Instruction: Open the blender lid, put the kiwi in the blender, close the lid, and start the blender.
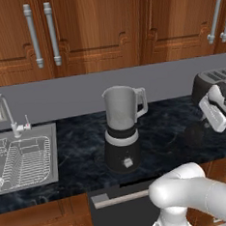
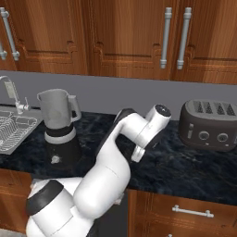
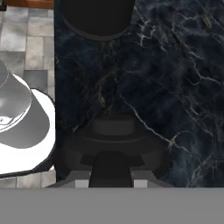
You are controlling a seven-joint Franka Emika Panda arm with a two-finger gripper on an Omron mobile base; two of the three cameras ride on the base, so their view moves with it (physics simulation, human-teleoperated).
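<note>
The blender (image 1: 122,133) stands mid-counter with its clear jar open at the top and no cap on it; it is also at the left in the right base view (image 2: 59,129). The blender lid (image 3: 114,140), a round black cap with a raised knob, sits low over the dark counter right of the blender, and shows as a dark disc (image 1: 192,134). My gripper (image 3: 109,168) is at the lid's knob. The hand (image 1: 209,126) tilts down beside the toaster, with the gripper (image 2: 138,155) below the wrist. The kiwi is out of view.
A squat dark toaster (image 2: 210,124) stands at the counter's right (image 1: 214,79). A steel sink (image 1: 22,161) with a rack and tap lies at the left. A round black shape (image 3: 98,17) sits at the hand view's top edge. The counter's front edge drops to tiled floor (image 3: 30,39).
</note>
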